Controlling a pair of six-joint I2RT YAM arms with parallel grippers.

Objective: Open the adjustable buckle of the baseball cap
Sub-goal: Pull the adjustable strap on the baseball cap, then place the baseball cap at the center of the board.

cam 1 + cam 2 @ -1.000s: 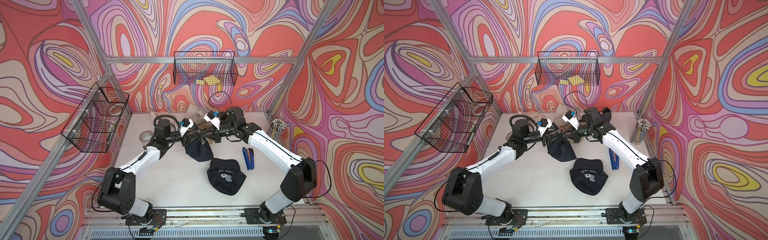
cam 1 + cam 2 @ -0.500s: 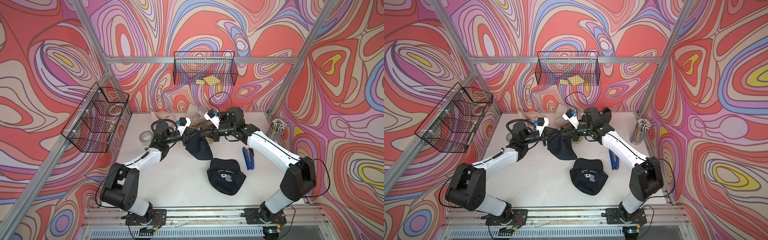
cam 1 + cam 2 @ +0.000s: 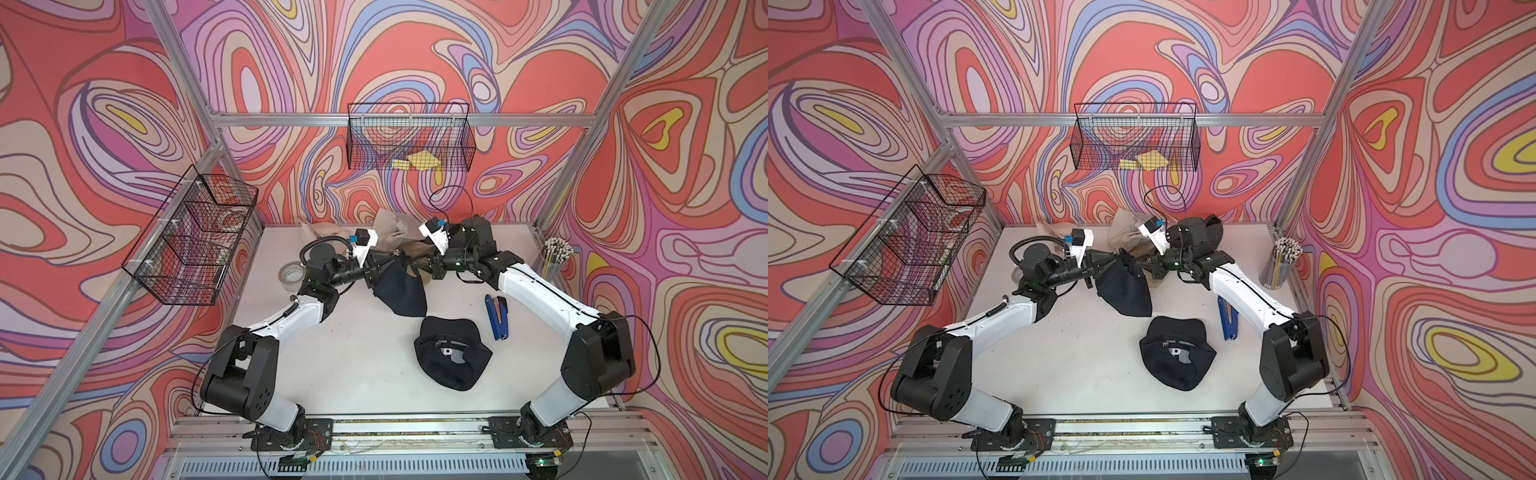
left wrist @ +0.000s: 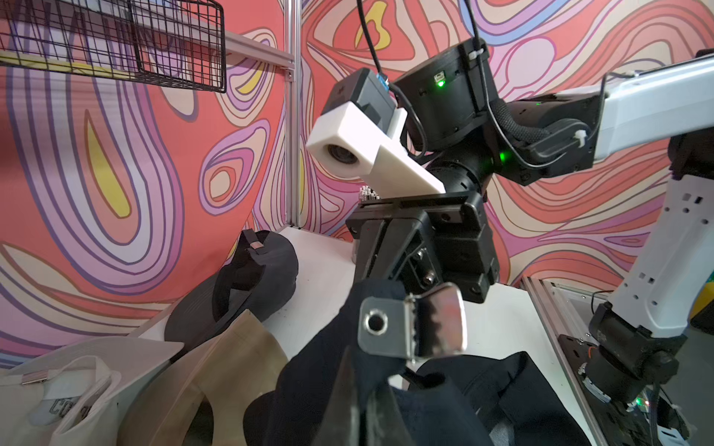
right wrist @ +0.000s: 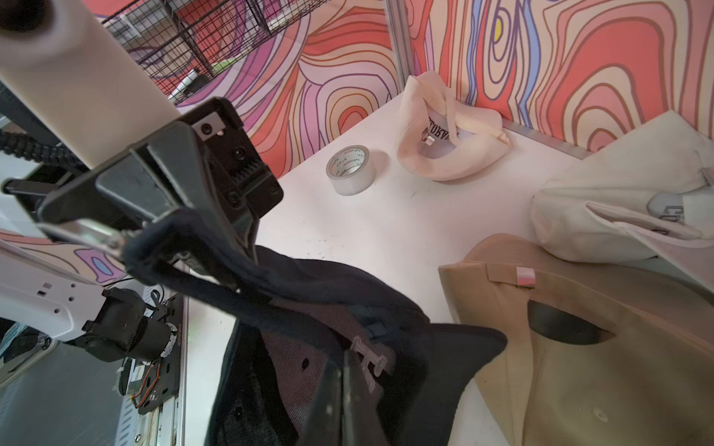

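Note:
A dark navy baseball cap (image 3: 401, 291) (image 3: 1125, 291) hangs between my two grippers above the back middle of the table, in both top views. My left gripper (image 3: 384, 266) (image 4: 357, 386) is shut on the cap's dark strap just below the silver metal buckle (image 4: 415, 324). The buckle's shiny toothed flap faces the left wrist camera. My right gripper (image 3: 419, 264) (image 5: 344, 370) is shut on the cap's rim fabric opposite, close behind the buckle. In the right wrist view the buckle (image 5: 96, 235) shows as a metal edge beside the left gripper's fingers (image 5: 216, 216).
A second dark cap (image 3: 453, 353) lies on the table in front, a blue stapler (image 3: 496, 318) beside it. Beige caps (image 3: 395, 232), another dark cap (image 4: 255, 282) and a tape roll (image 3: 292, 275) sit at the back. A pencil cup (image 3: 555, 257) stands right; wire baskets (image 3: 409, 137) (image 3: 195, 237) hang on the walls.
My left gripper has gone from partly open to shut on the strap, and it has risen a little. The right gripper has stayed shut on the cap.

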